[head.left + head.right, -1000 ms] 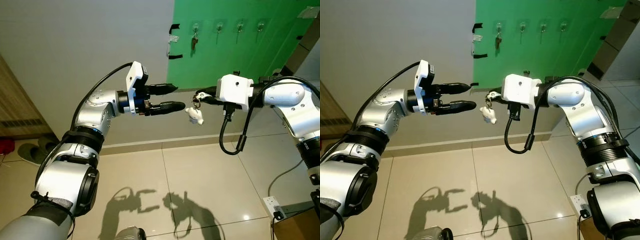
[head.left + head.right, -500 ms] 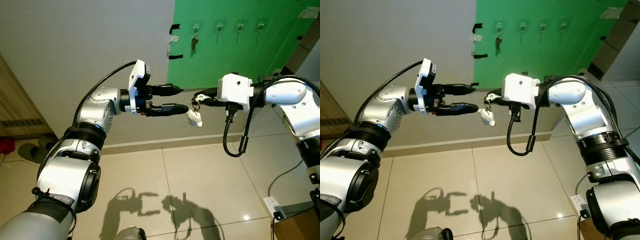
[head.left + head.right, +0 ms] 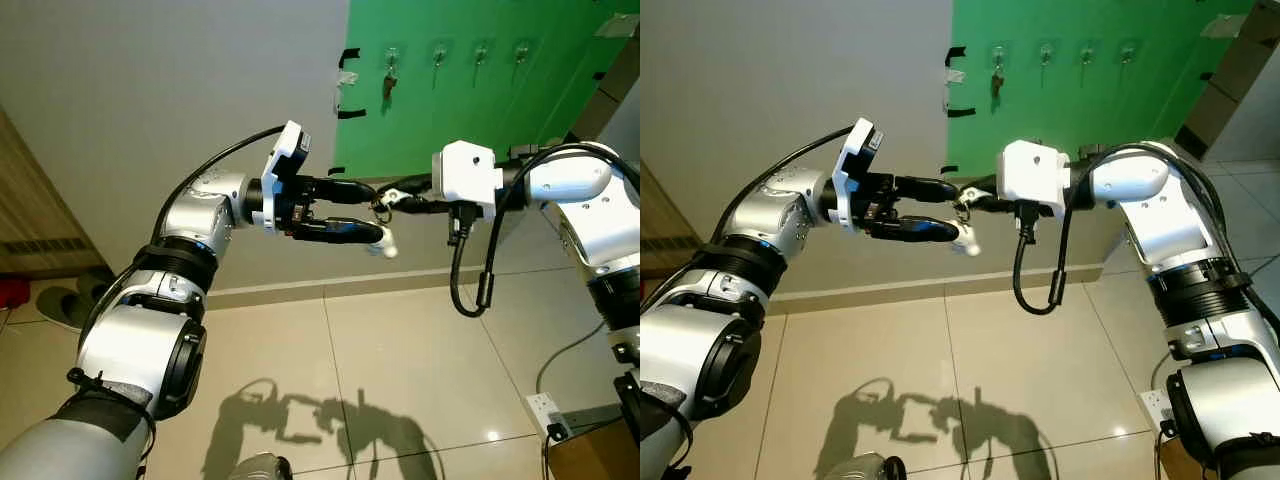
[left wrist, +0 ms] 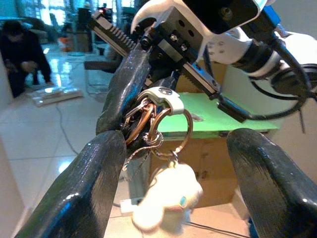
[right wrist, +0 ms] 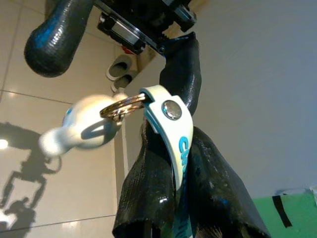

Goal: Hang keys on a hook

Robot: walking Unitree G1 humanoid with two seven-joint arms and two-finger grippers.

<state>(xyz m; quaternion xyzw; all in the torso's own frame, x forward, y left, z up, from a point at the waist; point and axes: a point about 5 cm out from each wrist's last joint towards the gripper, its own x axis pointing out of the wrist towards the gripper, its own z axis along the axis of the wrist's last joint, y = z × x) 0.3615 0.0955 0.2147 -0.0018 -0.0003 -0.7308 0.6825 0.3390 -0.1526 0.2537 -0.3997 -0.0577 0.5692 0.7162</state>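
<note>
While the right pincer (image 3: pixel 385 203) grips the keys (image 4: pixel 151 124) by a white and teal strap (image 5: pixel 168 121), the left pincer (image 3: pixel 372 211) reaches in from the opposite side, so the two arms meet tip to tip in mid-air, at chest height above a tiled floor (image 3: pixel 400 340).

The left pincer is open, one finger on each side of the bunch, with the key ring (image 4: pixel 173 126) sitting in the gap between them. The left wrist view suggests one finger lies close against the metal, though actual contact is hard to confirm. A small white plush charm (image 3: pixel 386 246) dangles under the ring, beside the tips of the left fingers, and is blurred.

The bunch hangs downward from the right pincer, so its long axis runs vertically, across the line of the left fingers. Both pincers are about equally near; this looks like a hand-over.

The hooks (image 3: pixel 437 50) are on a green wall panel (image 3: pixel 450 110) behind and above, well apart from both arms. One hook already carries a dark key (image 3: pixel 388 82).
</note>
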